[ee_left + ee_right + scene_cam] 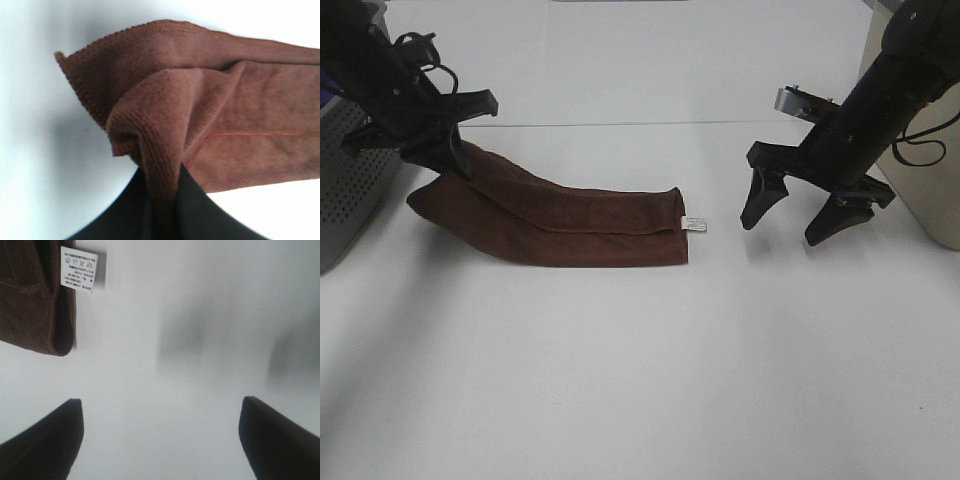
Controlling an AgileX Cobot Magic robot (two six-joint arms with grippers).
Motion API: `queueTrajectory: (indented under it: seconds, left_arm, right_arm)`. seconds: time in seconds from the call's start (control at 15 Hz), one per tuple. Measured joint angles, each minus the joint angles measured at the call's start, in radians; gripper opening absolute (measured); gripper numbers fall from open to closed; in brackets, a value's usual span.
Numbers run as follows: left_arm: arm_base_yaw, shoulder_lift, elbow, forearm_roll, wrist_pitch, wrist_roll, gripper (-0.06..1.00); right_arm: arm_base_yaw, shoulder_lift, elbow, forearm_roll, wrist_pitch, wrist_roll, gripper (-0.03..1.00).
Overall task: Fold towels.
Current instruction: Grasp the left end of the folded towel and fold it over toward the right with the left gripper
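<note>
Looked like a robotics lab: plain white table (620, 400), black robot arms (395, 85) (875, 110) at either side, grey perforated crate (350, 190) alongside.

We see bare table (640, 380) across the whole lower half of the frame, plus an open strip between the towel (560, 225) and the right gripper (782, 232). A grey perforated bin (350, 190) blocks the left edge, and a beige box (930, 190) crowds the right.

You have a grey perforated bin (355, 195) at the white table's (640, 380) left edge, and a beige container (938, 200) at its right.
</note>
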State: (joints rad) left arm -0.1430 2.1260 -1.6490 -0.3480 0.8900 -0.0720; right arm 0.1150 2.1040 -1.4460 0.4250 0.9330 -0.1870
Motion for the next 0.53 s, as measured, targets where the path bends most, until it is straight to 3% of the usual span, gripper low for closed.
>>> queueTrajectory:
  seconds: [0.27,0.53]
  left_arm:
    - [-0.124,0.008,-0.054,-0.208,-0.026,0.038,0.04]
    - [-0.218,0.1,-0.055,-0.306,-0.141,0.049,0.04]
  right_arm:
    - [0.0,0.0,0.0,0.0,0.0,0.0,0.82]
    - [0.0,0.0,0.0,0.001,-0.001,0.0,0.82]
